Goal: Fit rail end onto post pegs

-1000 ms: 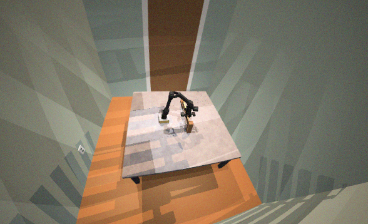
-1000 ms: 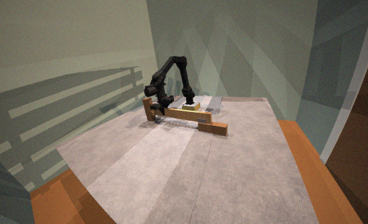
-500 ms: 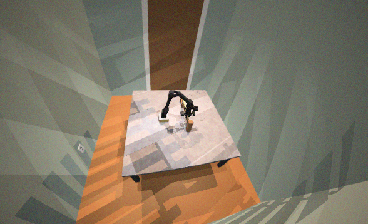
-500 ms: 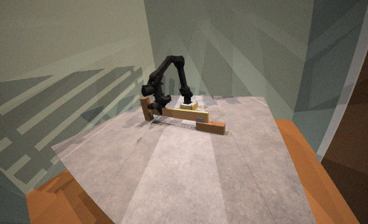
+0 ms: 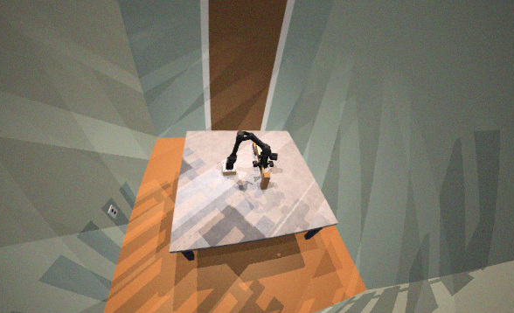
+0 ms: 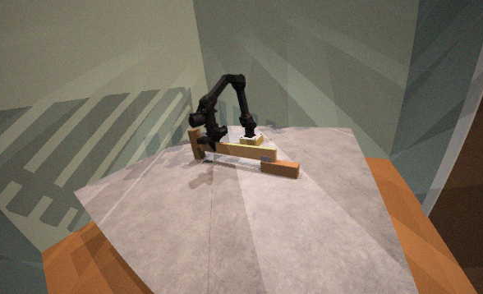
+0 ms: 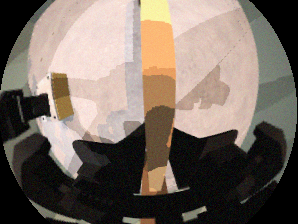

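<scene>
- Where the wrist view looks down past the black fingers, we see our gripper [image 7: 154, 179] clenched on the rail [image 7: 157, 96], which runs straight up the picture from between the jaws.
- We grasp the rail close to one end; in the exterior view the gripper [image 6: 209, 141] sits on it just beside the post [image 6: 195, 144].
- We see the post standing upright on the table [image 6: 268, 230], on the left of that view, toward the far edge of the worktop.
- We cannot tell whether the rail's end touches the post, nor make out the pegs; the gripper hides that joint.
- From the post the rail [image 6: 247, 152] runs to the right, lifted clear of the worktop with its shadow below it, sloping slightly down toward its right end.
- That right end sits at the low block [image 6: 282, 168], which lies on the worktop; the bracket itself is too small for us to make out.
- Behind the rail we see the arm's pale square base [image 6: 251, 140], nearer the far edge.
- In the top view all of this is gathered in the far half of the table [image 5: 224, 219], with the post [image 5: 265, 179] nearest the middle.
</scene>
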{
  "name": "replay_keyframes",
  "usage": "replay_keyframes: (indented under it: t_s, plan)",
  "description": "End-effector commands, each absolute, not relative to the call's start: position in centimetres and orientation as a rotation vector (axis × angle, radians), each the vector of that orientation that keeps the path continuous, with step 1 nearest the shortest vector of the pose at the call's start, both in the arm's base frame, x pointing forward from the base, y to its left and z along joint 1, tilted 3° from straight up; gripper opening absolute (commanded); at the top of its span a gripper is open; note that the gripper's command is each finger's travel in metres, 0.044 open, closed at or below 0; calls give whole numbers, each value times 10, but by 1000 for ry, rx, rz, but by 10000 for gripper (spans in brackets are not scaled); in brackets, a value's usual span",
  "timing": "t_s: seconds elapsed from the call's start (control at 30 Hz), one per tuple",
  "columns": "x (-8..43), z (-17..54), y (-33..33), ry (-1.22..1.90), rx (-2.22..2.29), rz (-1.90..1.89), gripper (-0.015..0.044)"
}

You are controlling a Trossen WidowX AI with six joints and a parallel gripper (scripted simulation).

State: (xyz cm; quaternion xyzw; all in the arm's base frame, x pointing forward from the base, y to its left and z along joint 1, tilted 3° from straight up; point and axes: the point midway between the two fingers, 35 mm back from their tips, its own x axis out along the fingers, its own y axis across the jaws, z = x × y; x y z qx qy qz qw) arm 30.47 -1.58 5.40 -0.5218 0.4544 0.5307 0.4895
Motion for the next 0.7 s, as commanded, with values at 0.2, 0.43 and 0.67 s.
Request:
replay_keyframes:
  t_s: [0.2,0.43,0.67]
  plan:
    - [307,56,-20,1101,-1273,1284,0]
    - [307,56,-22,1101,-1273,1284,0]
    - [307,56,-24,1101,-1274,1284,0]
